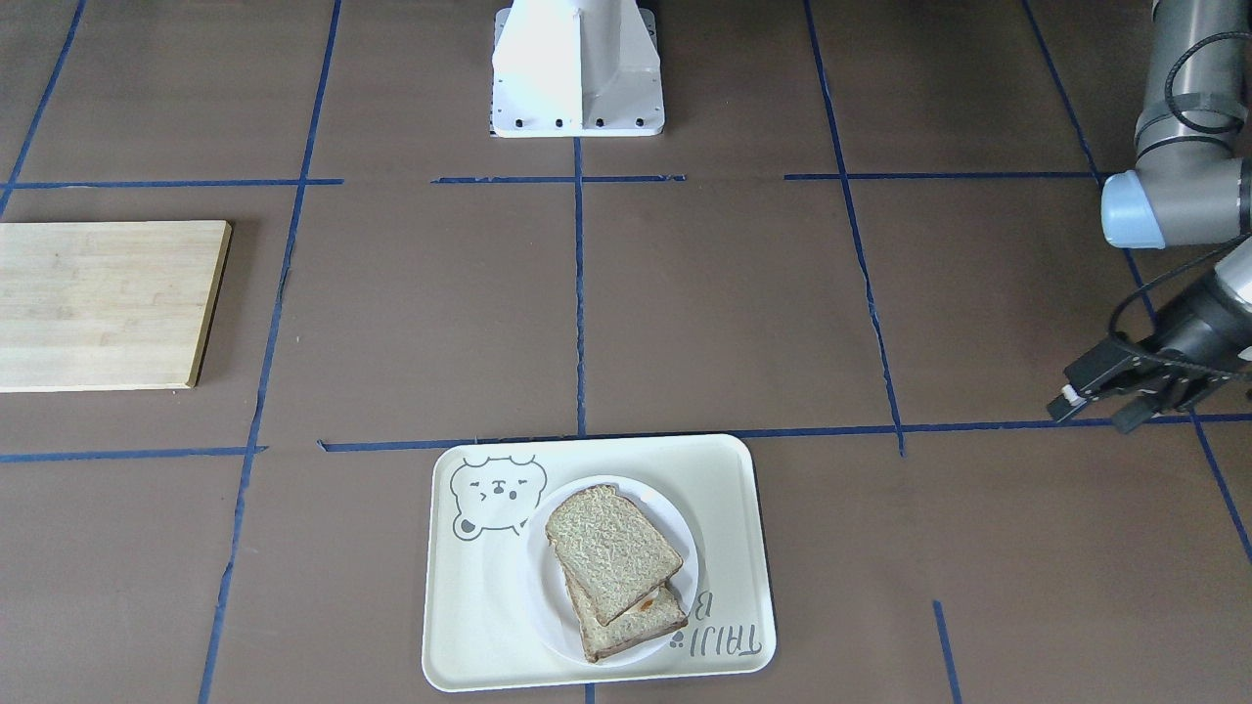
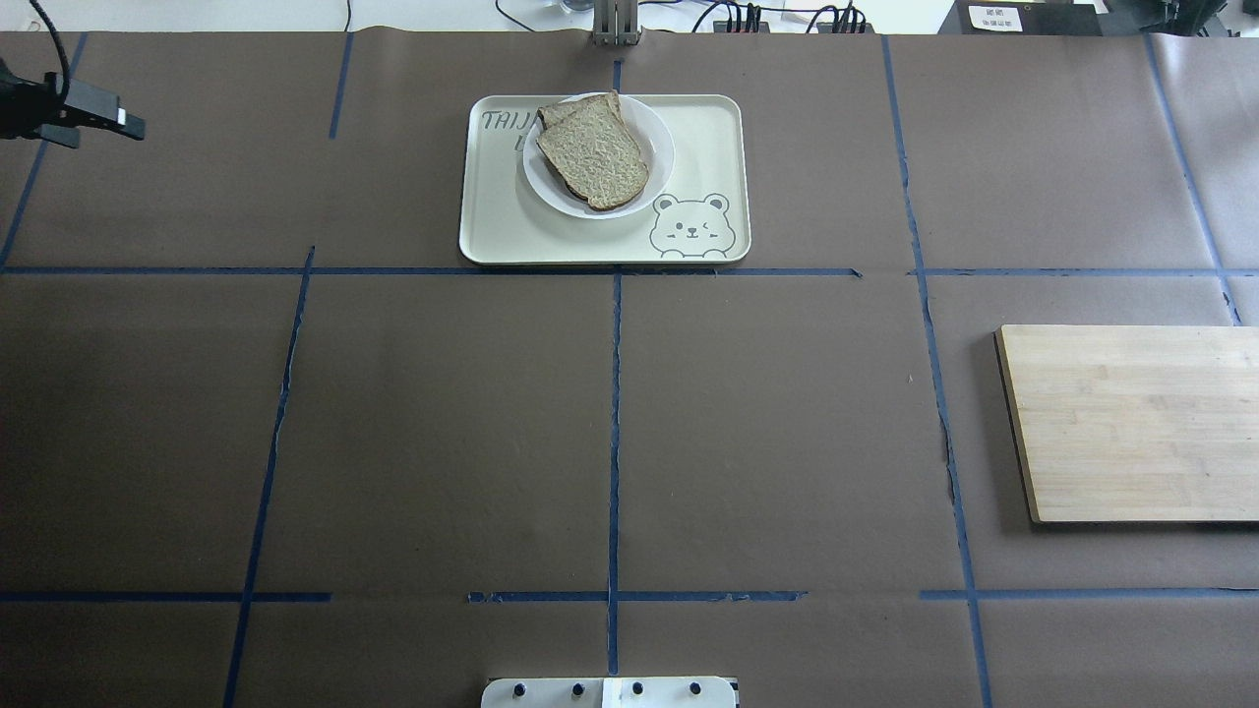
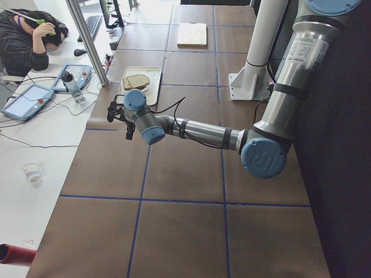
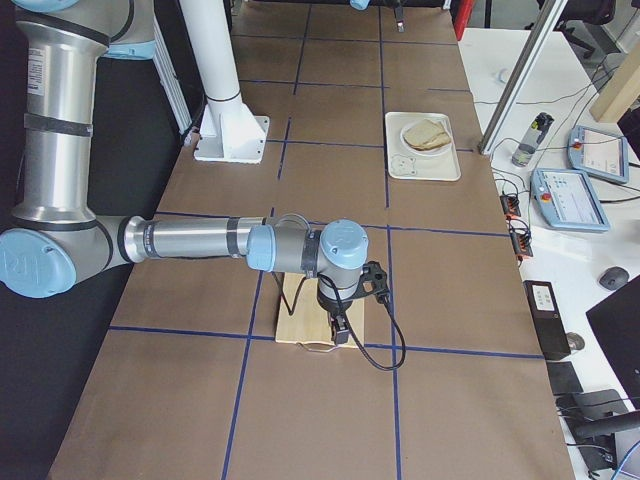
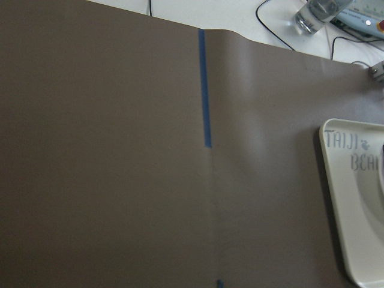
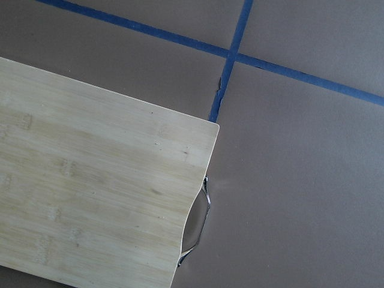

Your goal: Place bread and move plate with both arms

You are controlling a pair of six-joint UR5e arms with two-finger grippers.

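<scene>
Two slices are stacked: the plain brownish-grey wholemeal bread (image 1: 611,550) lies uppermost, rough-crumbed with a darker crust, skewed over a second slice (image 1: 641,626). The front-facing view alone shows a bit of white and orange between them. From overhead only a corner of the lower slice peeks out. Both sit on one small round white plate (image 1: 546,596), which rests in one cream rectangular tray (image 1: 469,626) with rounded corners and a bear drawing.

All of this is well apart from the left pincer (image 1: 1091,416), off to its right along the table's far side at much the same depth. That black two-finger left pincer hangs above bare brown paper, its jaws apart with nothing between them. Its wrist camera catches just the tray's lettered corner.

The right pincer (image 4: 340,328) appears only in the right side view, hanging over one pale bamboo cutting board (image 4: 295,325). It is open. The right wrist camera shows what no other view does: a thin metal handle (image 6: 198,222) at the board's short edge. Blue tape lines (image 2: 615,433) grid the table, and one white pedestal base (image 1: 577,68) stands at its near edge.
</scene>
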